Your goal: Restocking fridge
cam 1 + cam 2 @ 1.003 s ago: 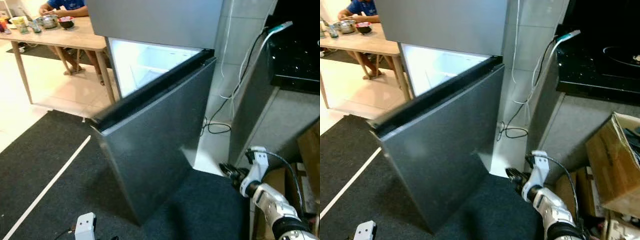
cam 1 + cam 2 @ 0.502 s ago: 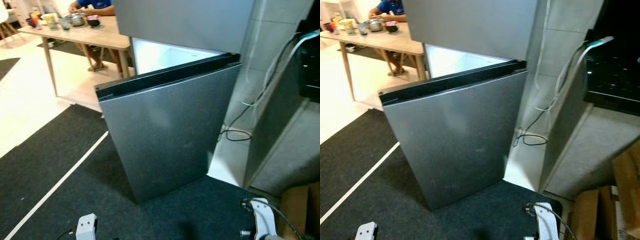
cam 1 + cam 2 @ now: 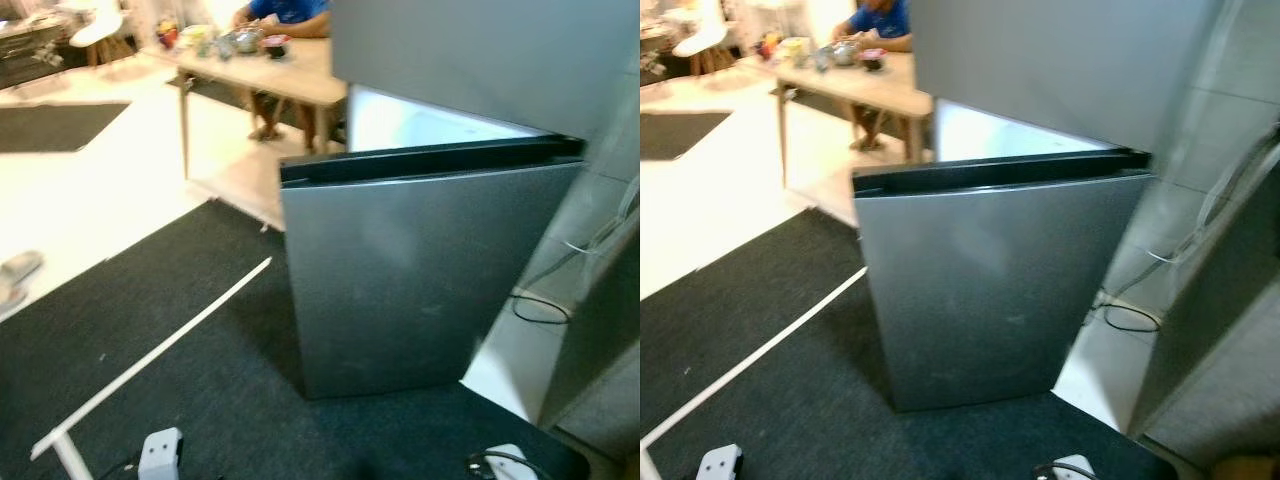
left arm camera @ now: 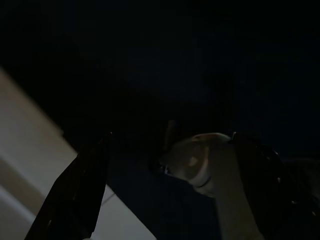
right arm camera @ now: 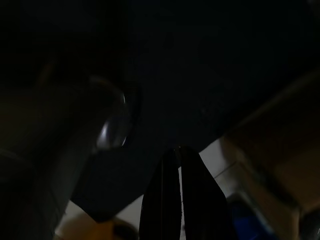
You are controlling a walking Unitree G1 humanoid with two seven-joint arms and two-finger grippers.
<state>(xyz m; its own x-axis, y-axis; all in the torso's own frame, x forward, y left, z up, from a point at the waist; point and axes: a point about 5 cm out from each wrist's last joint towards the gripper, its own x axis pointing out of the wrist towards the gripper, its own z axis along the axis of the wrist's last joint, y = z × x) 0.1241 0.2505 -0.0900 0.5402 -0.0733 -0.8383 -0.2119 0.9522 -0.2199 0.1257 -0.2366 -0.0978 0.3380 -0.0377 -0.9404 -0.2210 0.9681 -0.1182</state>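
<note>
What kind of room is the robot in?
Probably a home kitchen with an eating area. A tall grey fridge stands with its lower door ajar, a wooden table behind it holds bowls and cups, and a person sits there. A dark mat covers the floor.

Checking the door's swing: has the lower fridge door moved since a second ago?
Yes. The lower fridge door has swung toward the fridge body; the lit gap between them is narrower.
</note>
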